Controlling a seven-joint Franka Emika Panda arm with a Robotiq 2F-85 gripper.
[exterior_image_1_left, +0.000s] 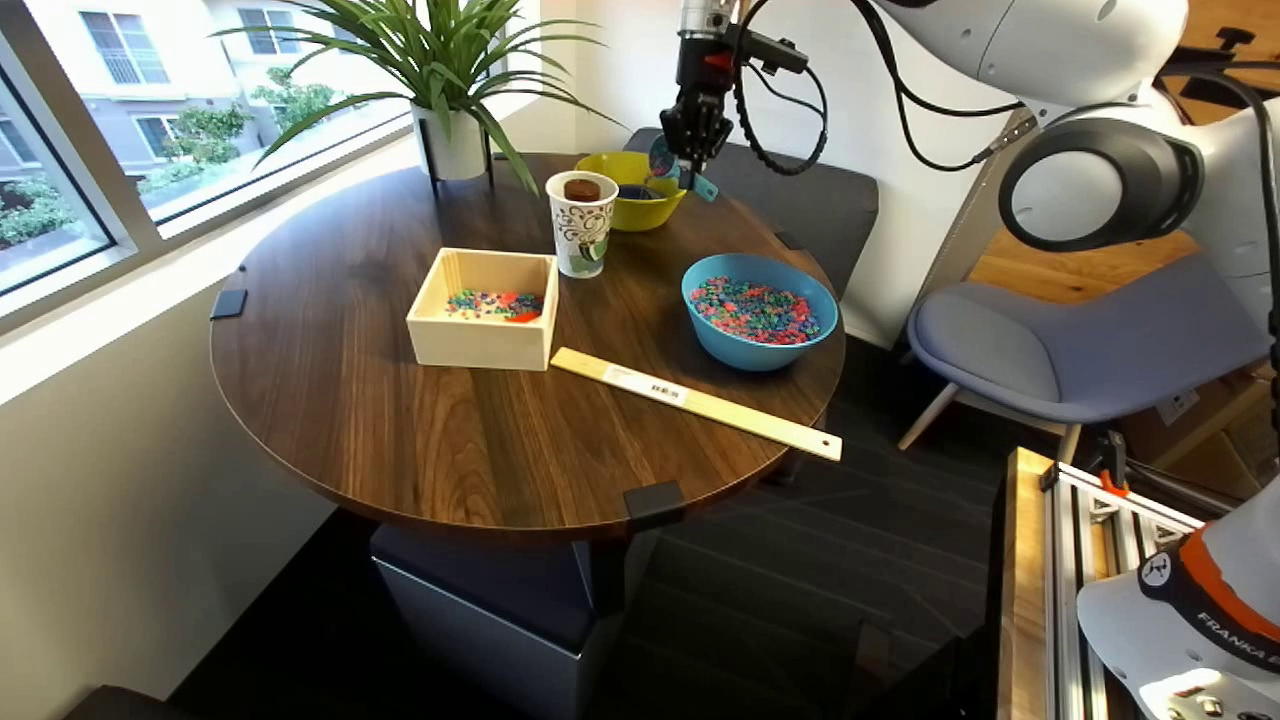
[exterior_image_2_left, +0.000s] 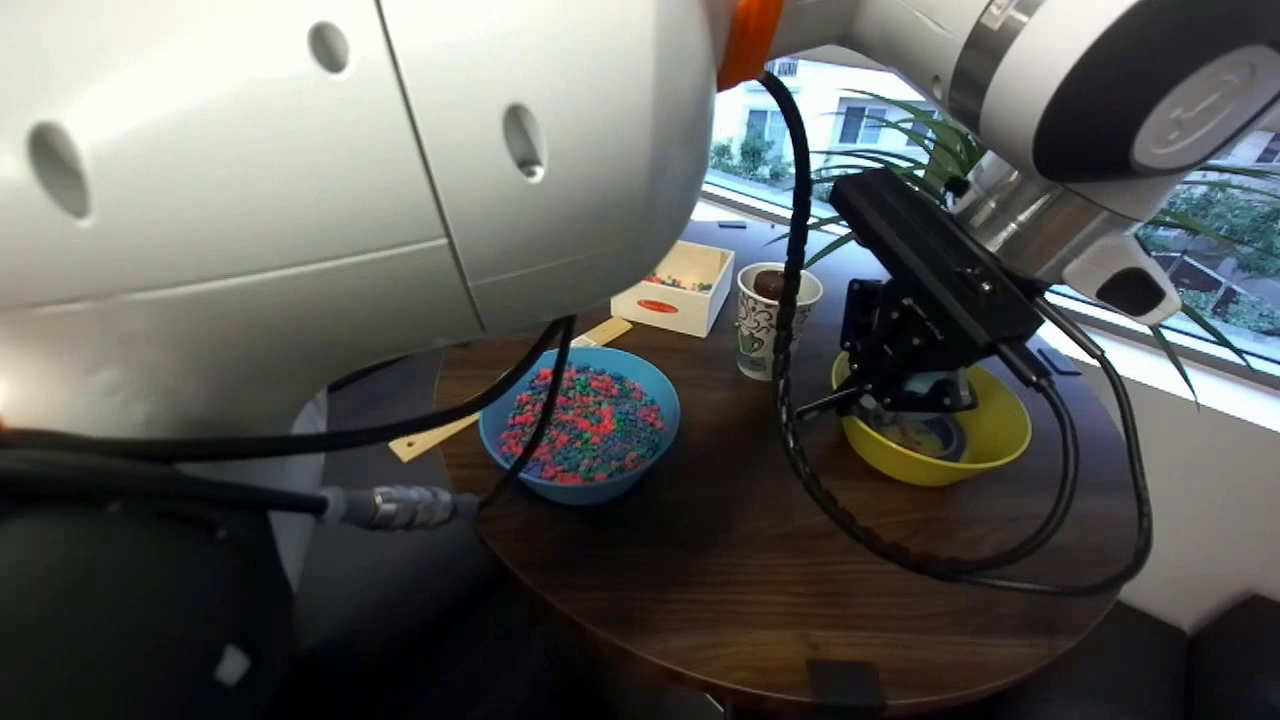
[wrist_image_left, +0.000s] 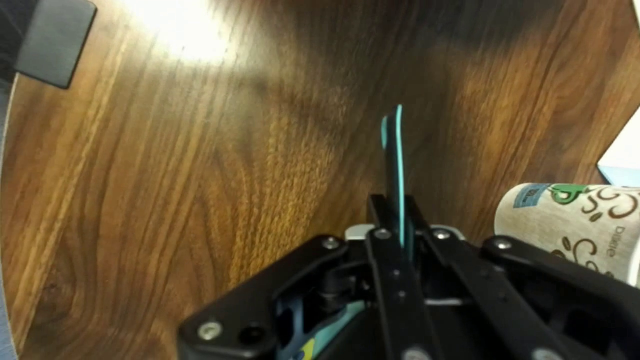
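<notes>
My gripper is shut on a thin flat teal item, seen edge-on between the fingers in the wrist view. Pieces of teal also show beside the jaws in both exterior views, and a teal and yellow surface peeks out behind the linkage; I cannot tell if it is one item. In both exterior views the gripper hangs at the yellow bowl, over its rim. Something dark blue and round lies in that bowl. A patterned paper cup with a brown thing at its mouth stands close by.
On the round wooden table are a blue bowl of multicoloured bits, a pale wooden box with similar bits, and a flat wooden stick. A potted plant stands by the window. Cables loop from the arm.
</notes>
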